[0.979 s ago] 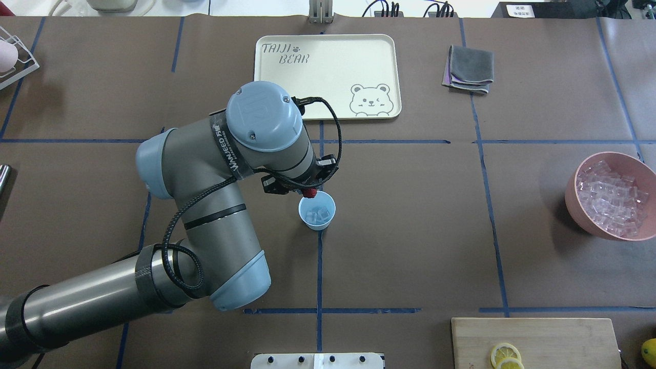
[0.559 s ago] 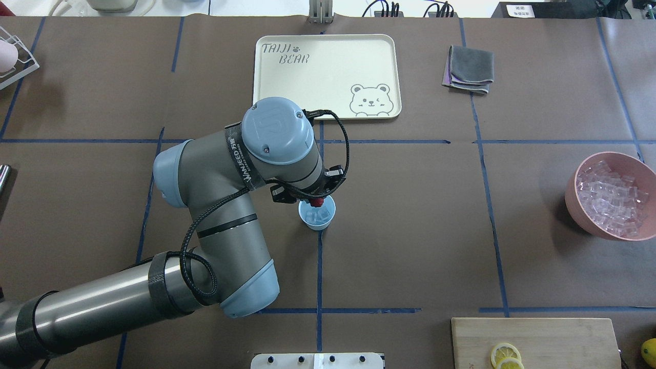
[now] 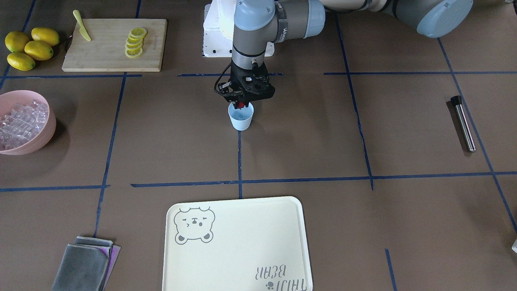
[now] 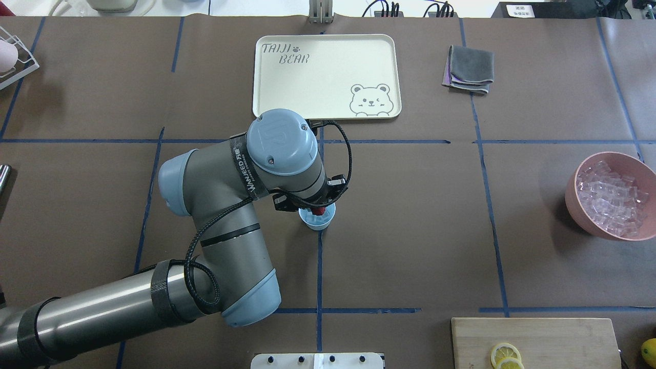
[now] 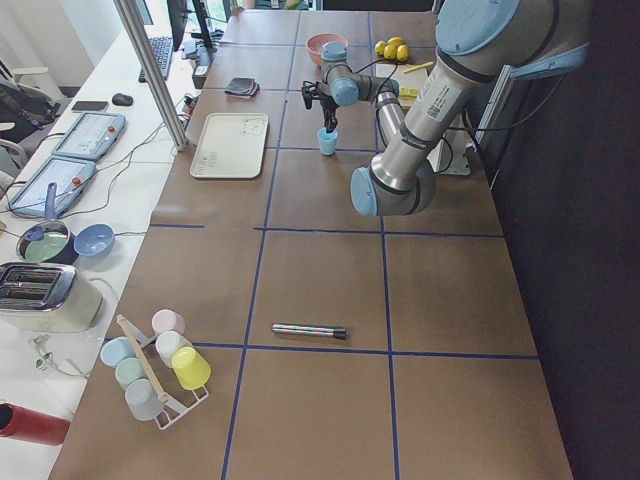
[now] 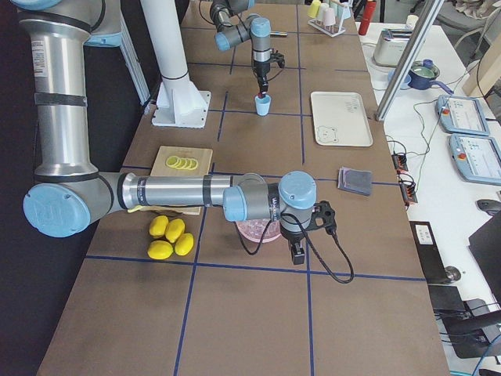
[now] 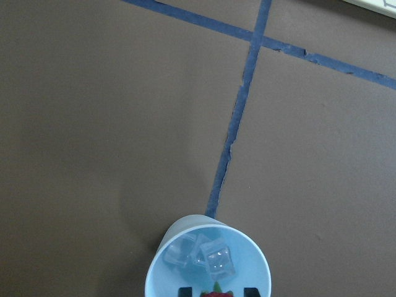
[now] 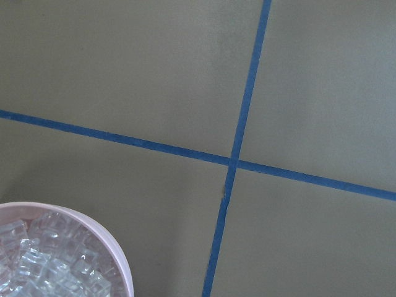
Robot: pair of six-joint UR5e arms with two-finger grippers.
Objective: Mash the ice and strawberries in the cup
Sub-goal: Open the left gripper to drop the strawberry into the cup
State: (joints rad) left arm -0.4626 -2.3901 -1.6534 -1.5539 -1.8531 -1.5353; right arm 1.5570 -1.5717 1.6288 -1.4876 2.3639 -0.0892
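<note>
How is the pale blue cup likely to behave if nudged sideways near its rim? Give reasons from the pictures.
The cup is probably light: small plastic, holding only a few ice cubes. It narrows toward its base, so a rim nudge might tip it. Standing free on the smooth table, it may instead slide.

I was running the rig in a robotics lab: the surface [image 3: 404, 133] was papered brown and marked into a grid with blue tape [image 3: 307, 178], and teach pendants [image 6: 463, 114] lay on the white bench [image 6: 448, 223] alongside it.
</note>
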